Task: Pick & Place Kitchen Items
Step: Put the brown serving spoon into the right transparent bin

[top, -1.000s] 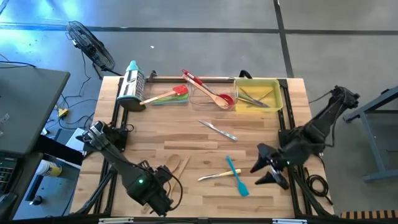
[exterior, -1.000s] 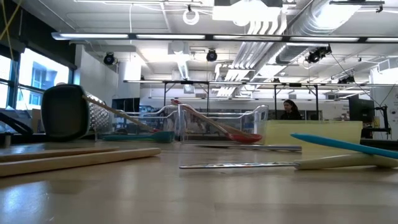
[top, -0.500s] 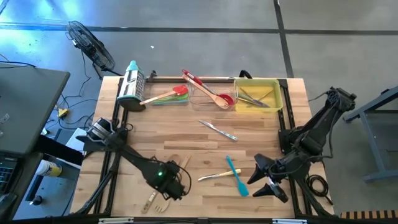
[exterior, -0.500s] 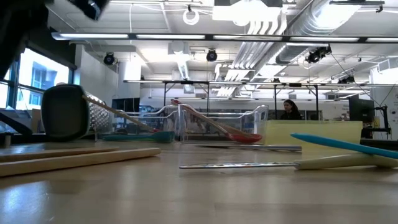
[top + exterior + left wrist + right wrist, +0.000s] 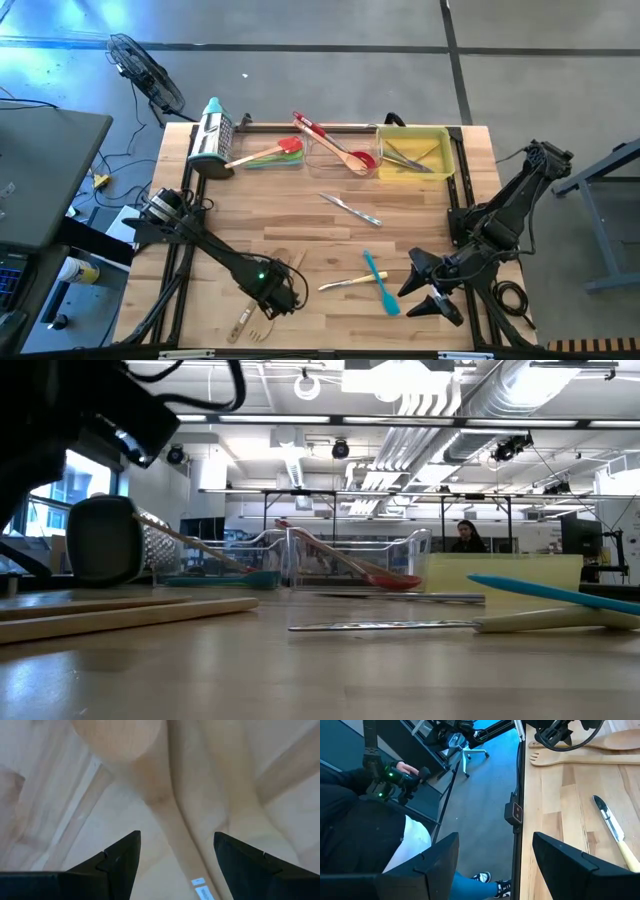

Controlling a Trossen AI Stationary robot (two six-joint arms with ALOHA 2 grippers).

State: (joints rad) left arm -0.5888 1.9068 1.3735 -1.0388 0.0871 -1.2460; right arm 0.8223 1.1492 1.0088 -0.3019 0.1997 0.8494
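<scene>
**Wooden utensils under the left end effector, trays along the far edge**

A wooden spoon and a wooden fork lie directly beneath the left end effector (image 5: 285,297), which hangs low over the near-left part of the counter (image 5: 300,215). Its fingers (image 5: 117,857) are spread apart and grasp nothing; in the left wrist view the pale handles run between them. The fork's tines lie just near of that end effector, close to the counter's near edge.

The right end effector (image 5: 425,290) sits at the near-right corner, released and empty, its fingers (image 5: 437,857) apart. Just left of it lie a blue spatula (image 5: 380,282) and a pale-handled knife (image 5: 345,284), crossing each other. A second metal knife (image 5: 350,209) lies alone around the middle of the counter, well apart from both end effectors.

Along the far edge, a yellow tray (image 5: 415,152) at the right holds a few slim metal pieces (image 5: 408,158). Beside it to the left, a clear tray (image 5: 335,152) carries a red spoon (image 5: 345,155) with a wooden handle, leaning across its rim, and a red-handled tool (image 5: 312,127) at its far side. Left of the clear tray, a red spatula (image 5: 272,152) and a green one (image 5: 268,162) lie in another clear tray. A steel box grater (image 5: 211,137) with a teal handle lies at the far left.
</scene>
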